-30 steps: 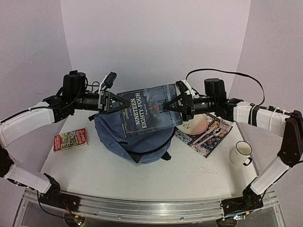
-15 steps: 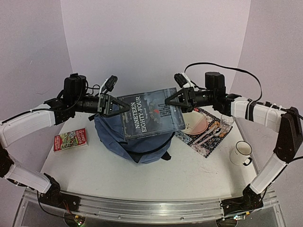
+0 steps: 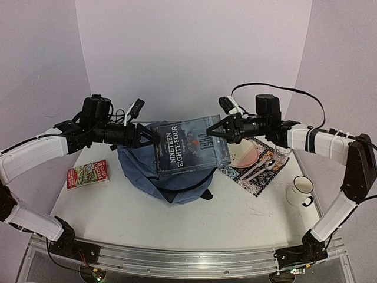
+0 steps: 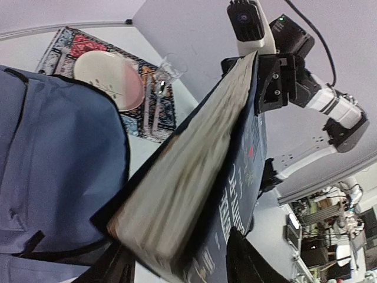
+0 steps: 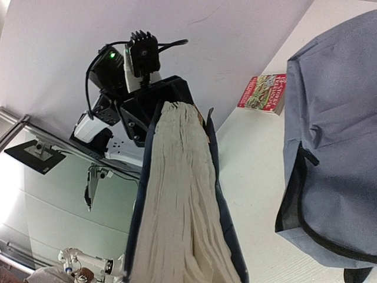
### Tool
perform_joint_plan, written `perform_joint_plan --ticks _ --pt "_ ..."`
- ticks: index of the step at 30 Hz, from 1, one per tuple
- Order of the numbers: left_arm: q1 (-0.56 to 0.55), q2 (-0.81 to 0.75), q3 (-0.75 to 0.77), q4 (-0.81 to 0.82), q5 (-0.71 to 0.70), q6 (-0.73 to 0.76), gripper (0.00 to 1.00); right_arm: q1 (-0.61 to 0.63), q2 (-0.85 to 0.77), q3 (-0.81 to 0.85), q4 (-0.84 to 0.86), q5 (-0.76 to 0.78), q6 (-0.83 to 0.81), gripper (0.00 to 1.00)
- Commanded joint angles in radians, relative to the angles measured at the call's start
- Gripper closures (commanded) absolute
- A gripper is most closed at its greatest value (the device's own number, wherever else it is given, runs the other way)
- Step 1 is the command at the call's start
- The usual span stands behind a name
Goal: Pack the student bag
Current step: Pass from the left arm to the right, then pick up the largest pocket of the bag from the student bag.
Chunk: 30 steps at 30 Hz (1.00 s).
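Your student bag point(image 3: 177, 181) is slumping in the middle of the tabletop point(image 3: 177, 227), and the Nineteen Eighty-Four book point(image 3: 188, 146) is hanging in the air right above it, slightly tilted, with its cover facing the overhead camera. You're pinching its left edge with the left end effector point(image 3: 150, 137) and its right edge with the right end effector point(image 3: 215, 132), both clamping across the book's thickness. Off to the left, a small red book point(image 3: 88, 174) is lying flat, well apart from the bag. On the right, a patterned placemat point(image 3: 254, 180) is carrying a pinkish plate point(image 3: 244, 155) and cutlery point(image 3: 259, 168), with a white mug point(image 3: 300, 190) sitting nearby.
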Motion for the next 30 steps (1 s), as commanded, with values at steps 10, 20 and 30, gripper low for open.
perform_joint_plan --ticks 10,20,30 --pt "-0.080 0.081 0.123 -0.219 -0.420 0.225 0.27 -0.164 -0.333 -0.282 0.074 0.469 0.095 1.00" --pt "-0.298 0.311 0.257 -0.253 -0.715 0.271 0.21 -0.169 -0.552 -0.411 0.008 0.814 0.130 1.00" --pt "-0.473 0.580 0.432 -0.254 -1.006 0.263 0.18 -0.169 -0.686 -0.471 -0.047 1.005 0.151 1.00"
